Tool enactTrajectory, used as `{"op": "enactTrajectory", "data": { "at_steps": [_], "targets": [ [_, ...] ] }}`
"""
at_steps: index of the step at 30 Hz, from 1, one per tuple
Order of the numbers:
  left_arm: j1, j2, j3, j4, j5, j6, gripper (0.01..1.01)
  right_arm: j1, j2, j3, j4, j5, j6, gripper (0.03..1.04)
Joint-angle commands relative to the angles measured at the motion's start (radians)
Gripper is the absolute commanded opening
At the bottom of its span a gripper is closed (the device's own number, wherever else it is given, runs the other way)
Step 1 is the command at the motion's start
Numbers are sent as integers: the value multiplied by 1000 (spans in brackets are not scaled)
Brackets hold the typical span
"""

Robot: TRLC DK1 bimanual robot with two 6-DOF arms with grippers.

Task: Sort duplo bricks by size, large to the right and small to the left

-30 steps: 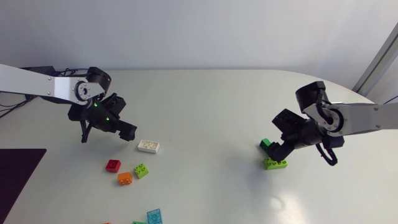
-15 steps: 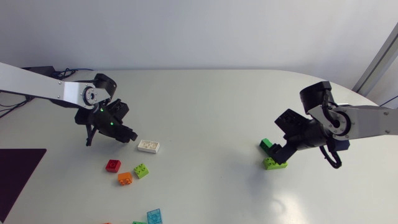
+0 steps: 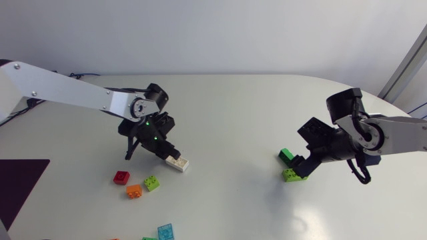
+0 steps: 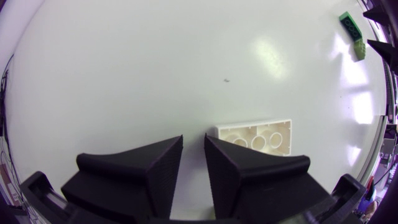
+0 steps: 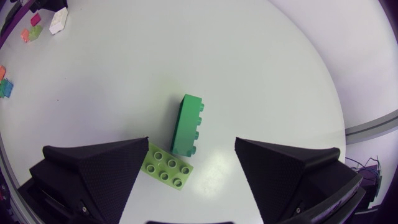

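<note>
A white brick [image 3: 179, 164] lies left of the table's middle, and the left wrist view shows its hollow underside [image 4: 256, 135] facing up. My left gripper [image 3: 166, 154] is right beside it and shut. Its fingertips [image 4: 193, 140] stand almost together with nothing between them, and the brick rests against the outer side of one finger. On the right, a light green brick [image 3: 294, 175] and a dark green brick [image 3: 285, 155] lie side by side. My right gripper [image 3: 303, 163] hovers open above them, with both bricks [image 5: 166, 167] [image 5: 186, 124] showing between its spread fingers, untouched.
A red brick [image 3: 121, 177], an orange brick [image 3: 134, 191] and a small light green brick [image 3: 152, 183] are grouped at the front left. A cyan brick [image 3: 165, 231] lies near the front edge. A dark mat [image 3: 20, 190] covers the front left corner.
My left arm swung right to the white brick while its gripper went from open to shut. The brick slid right and slightly nearer. My right gripper stayed open and lifted slightly.
</note>
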Motion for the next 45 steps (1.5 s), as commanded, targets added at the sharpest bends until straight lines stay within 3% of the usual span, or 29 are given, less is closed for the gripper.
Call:
{"op": "enactTrajectory", "data": {
  "at_steps": [1,7,10,15,19,21,22,23,26,32,39,45],
  "targets": [
    [-54,44,70,-35,28,-26,259,-1,-13,-38,8,-4,-9,998],
    [-178,126,240,-150,86,-63,259,-4,-39,-57,8,-3,-6,998],
    [-231,131,248,-163,86,-54,261,-5,-45,-54,8,-3,-7,998],
    [-127,76,242,-161,86,-57,313,85,-37,-15,10,-3,36,998],
    [-31,-13,199,-161,83,-42,582,234,-2,29,10,31,110,998],
    [8,-59,170,-161,80,-29,839,300,25,63,5,31,146,998],
    [23,-81,157,-160,78,-26,920,337,42,80,2,33,165,998],
    [39,-102,142,-160,75,-23,948,370,61,92,1,40,177,998],
    [62,-156,87,-160,75,-3,941,465,110,134,1,66,214,998],
    [62,-202,-18,-201,60,26,974,539,160,207,-7,65,232,998],
    [212,-306,-87,-195,61,83,977,673,274,335,-79,65,246,998],
    [279,-337,-125,-192,64,124,977,766,381,434,-123,48,240,998]
  ]
}}
